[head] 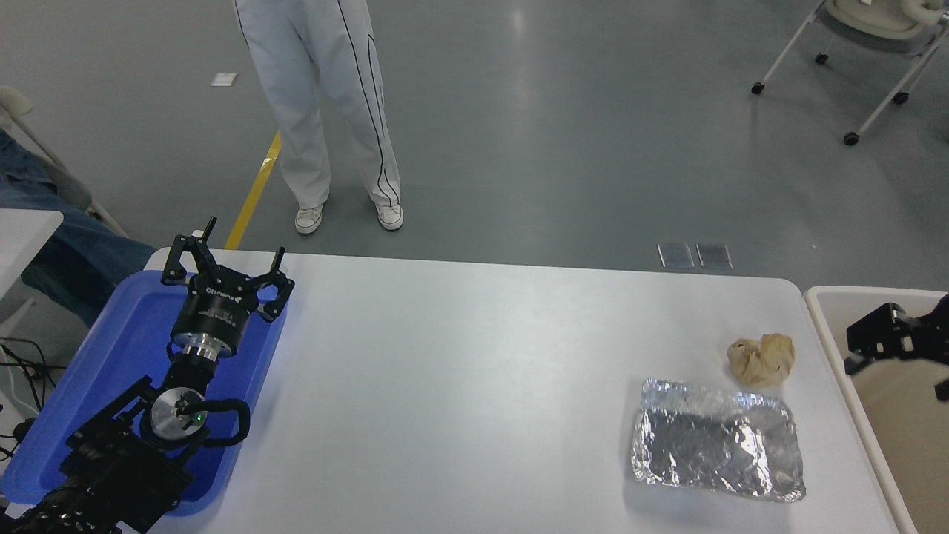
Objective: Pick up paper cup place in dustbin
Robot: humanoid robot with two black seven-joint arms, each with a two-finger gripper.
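Observation:
No paper cup shows anywhere in the head view. The dustbin (830,348), with a thick white rim and beige inner walls, stands at the table's right end, cut off by the picture's edge. My right gripper (893,337) comes in from the right edge and hangs over the dustbin's opening; only part of it is in view and nothing can be seen in it. My left gripper (237,248) is parked at the lower left over the blue tray (111,371), open and empty.
A crumpled tan paper ball (761,358) lies near the dustbin, with a crinkled silver foil tray (718,451) just in front of it. A person in white trousers (319,111) stands beyond the table's far edge. A wheeled chair (875,44) stands at the top right.

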